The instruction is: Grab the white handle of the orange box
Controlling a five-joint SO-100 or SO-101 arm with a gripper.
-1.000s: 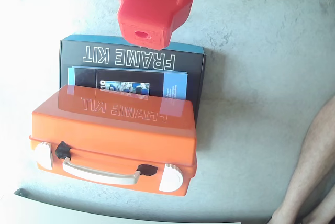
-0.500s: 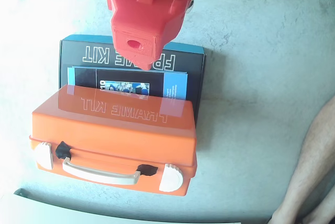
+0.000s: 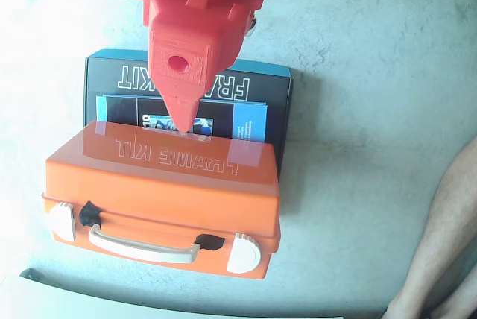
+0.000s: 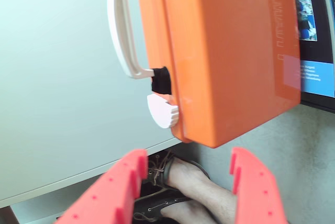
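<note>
The glossy orange box (image 3: pixel 164 185) lies flat on the grey floor, and its white handle (image 3: pixel 141 247) runs along the near side between two black mounts in the fixed view. My red gripper (image 3: pixel 182 124) comes down from the top edge, with its tip over the black cardboard box just behind the orange box. It is far from the handle. In the wrist view the orange box (image 4: pixel 225 51) fills the top and the handle (image 4: pixel 119 30) curves off its left side. The gripper (image 4: pixel 188 156) stands open below them, with nothing between its fingers.
A black "FRAME KIT" box (image 3: pixel 261 88) lies against the orange box's far side. Round white latches (image 3: pixel 244 253) flank the handle. A person's bare leg (image 3: pixel 440 244) stands at the right, and a shoe (image 4: pixel 172 182) shows in the wrist view. A pale board (image 3: pixel 74 300) borders the bottom.
In the fixed view the gripper has come further down from the top edge. Its tip now reaches over the black box towards the orange box. The boxes have not moved.
</note>
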